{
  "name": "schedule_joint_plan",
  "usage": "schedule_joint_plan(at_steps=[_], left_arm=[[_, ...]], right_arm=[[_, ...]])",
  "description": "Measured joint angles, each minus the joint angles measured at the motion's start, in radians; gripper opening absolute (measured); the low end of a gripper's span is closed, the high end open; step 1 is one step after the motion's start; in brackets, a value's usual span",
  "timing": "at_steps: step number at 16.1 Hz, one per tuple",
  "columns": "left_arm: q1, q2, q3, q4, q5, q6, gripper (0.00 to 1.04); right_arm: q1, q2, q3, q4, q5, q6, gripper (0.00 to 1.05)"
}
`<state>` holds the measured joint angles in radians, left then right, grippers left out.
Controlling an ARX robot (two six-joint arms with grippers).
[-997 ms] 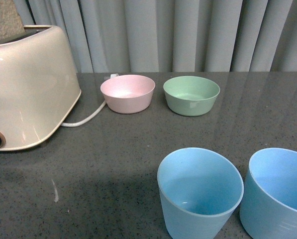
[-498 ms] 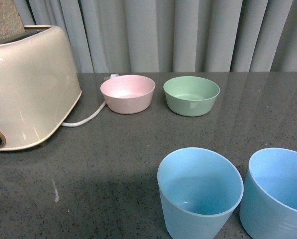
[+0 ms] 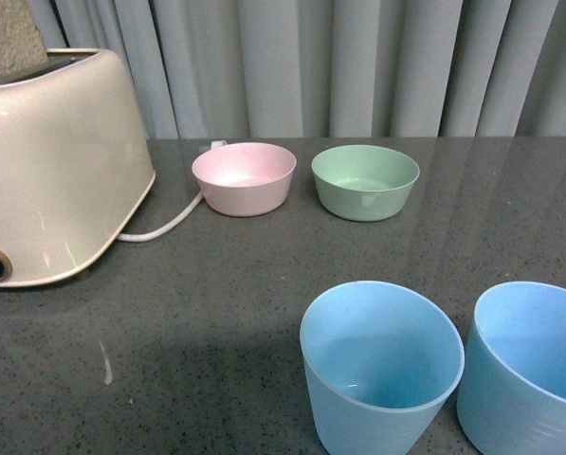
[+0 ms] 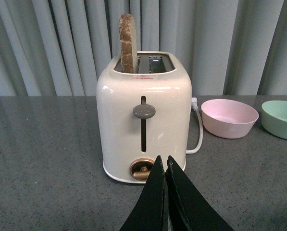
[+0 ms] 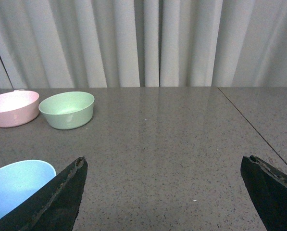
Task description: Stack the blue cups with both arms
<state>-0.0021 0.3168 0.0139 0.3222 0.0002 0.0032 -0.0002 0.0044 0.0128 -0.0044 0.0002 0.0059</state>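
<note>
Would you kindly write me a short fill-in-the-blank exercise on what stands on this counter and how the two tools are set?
1. A slice of bread sticks up out of the ____.
2. In the front view, the blue cup has a second blue cup on its ____ side.
3. The left tool is ____, its fingers pressed together.
4. The right tool is ____, its fingers far apart.

Missing words: toaster; right; shut; open.
</note>
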Motion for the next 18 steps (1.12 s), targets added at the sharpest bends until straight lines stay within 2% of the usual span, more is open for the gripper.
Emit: schedule_joint_plan(at_steps=[5, 6, 17, 18], left_arm=[[0.0, -0.146, 0.0, -0.146, 0.0, 0.0, 0.01], [0.0, -0.306, 0.005, -0.32, -0.003, 0.0, 0.01], [0.0, -0.307, 0.001, -0.326, 0.0, -0.001, 0.02], [0.0, -0.307, 0.001, -0.326, 0.0, -0.001, 0.13]], right_arm=[[0.0, 0.0, 0.0, 0.0, 0.0, 0.0, 0.98], [0.0, 0.0, 0.0, 0.001, 0.0, 0.0, 0.98], [0.0, 0.0, 0.0, 0.001, 0.0, 0.0, 0.98], [0.0, 0.0, 0.0, 0.0, 0.0, 0.0, 0.98]])
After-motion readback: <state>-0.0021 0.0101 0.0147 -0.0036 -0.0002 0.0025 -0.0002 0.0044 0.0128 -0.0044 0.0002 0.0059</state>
